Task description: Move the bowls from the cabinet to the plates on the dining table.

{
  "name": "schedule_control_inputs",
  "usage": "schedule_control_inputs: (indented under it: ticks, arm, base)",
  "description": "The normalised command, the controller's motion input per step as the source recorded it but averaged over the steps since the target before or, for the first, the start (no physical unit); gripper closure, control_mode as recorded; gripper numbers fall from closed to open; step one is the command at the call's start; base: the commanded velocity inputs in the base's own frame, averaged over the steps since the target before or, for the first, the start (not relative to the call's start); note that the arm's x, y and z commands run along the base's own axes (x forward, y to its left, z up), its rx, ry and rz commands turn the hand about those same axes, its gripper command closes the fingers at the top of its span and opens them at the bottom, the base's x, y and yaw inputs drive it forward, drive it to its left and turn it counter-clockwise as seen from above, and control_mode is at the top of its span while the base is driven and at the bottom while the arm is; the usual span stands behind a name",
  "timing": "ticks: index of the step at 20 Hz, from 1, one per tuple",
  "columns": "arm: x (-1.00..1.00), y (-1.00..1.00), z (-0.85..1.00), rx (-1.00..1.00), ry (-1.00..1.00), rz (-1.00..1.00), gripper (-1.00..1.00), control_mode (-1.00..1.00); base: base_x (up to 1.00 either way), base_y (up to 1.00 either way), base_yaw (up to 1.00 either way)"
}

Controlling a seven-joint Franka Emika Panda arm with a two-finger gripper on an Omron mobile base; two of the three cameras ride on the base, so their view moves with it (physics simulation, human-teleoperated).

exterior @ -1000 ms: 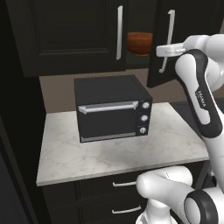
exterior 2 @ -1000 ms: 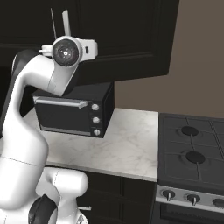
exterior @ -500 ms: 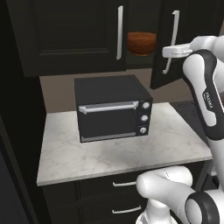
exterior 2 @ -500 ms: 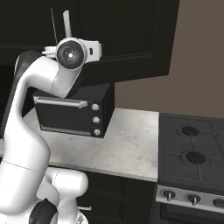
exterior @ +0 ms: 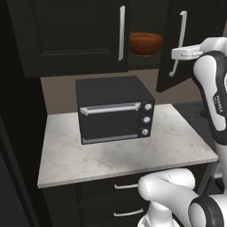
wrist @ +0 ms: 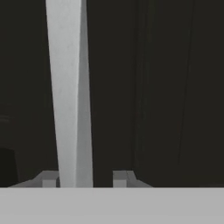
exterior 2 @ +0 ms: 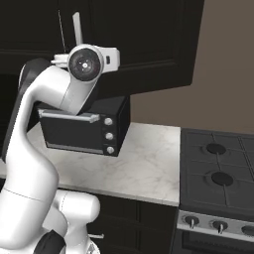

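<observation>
At the upper right of the left base frame the claw straddles the cabinet door's handle, tips apart with a gap, the door ajar so the reddish-brown bowl on the shelf shows at top centre

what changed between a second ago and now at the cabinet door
The right cabinet door has swung further open, pulled by its silver handle, so more of the reddish-brown bowl shows. The gripper jaws now stand apart around the handle, with a gap on one side. The toaster oven and counter stayed put.
</observation>
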Motion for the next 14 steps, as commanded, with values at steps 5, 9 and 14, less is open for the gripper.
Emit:
schedule_control_inputs:
  ticks: [5,9,14]
  arm:
    - [-0.14,-0.50,-0.01,-0.01,0.00,0.01,1.00,-1.00]
    - [-0.13,-0.52,-0.01,-0.01,0.00,0.01,1.00,-1.00]
    - [-0.11,-0.51,-0.01,-0.01,0.00,0.01,1.00,-1.00]
  base:
    - [0.00,0.00,0.00]
    - [0.00,0.00,0.00]
    - [0.00,0.00,0.00]
